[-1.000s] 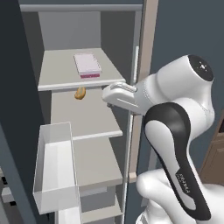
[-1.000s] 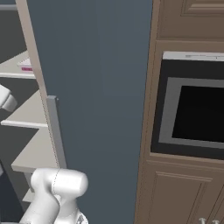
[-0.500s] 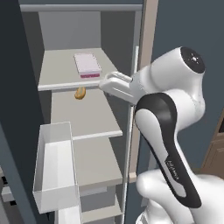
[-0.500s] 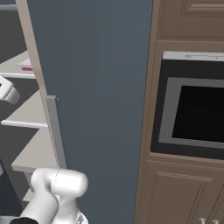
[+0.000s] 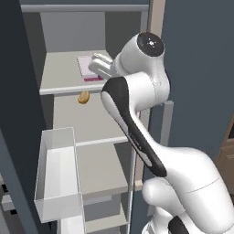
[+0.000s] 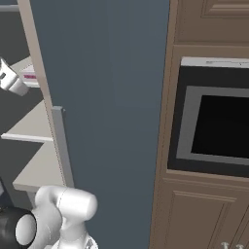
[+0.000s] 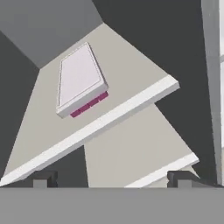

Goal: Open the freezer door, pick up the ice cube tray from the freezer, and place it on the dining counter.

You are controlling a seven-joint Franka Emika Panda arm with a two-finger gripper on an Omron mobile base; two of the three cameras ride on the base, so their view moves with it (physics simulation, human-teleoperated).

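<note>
Since the earlier frame, the arm had risen from just below the lip of the upper shelf (image 5: 68,87) to just above it, carrying the gripper (image 7: 111,178) inward toward the ice cube tray (image 5: 91,68). In the hand view the two finger tips stood far apart at the bottom corners, the jaws spread wide and holding nothing. The ice cube tray lay flat on the upper shelf of the freezer (image 5: 59,32), pale top upward, its magenta side facing the shelf's front lip; in the hand view it sat ahead of the gripper and apart from it, with the shelf edge between them. A small orange-brown lump (image 5: 83,97) rested on the shelf below. The freezer door (image 5: 18,119) stood swung open at the left, its clear bin (image 5: 57,178) projecting from the inner face.

Step in hand, as judged: the door was already open and the reach for the tray was under way, the grasp not yet made. The next move would call for advancing over the shelf lip, bringing the open jaws astride the tray's narrow width, then closing before lifting it clear of the shelf.
</note>
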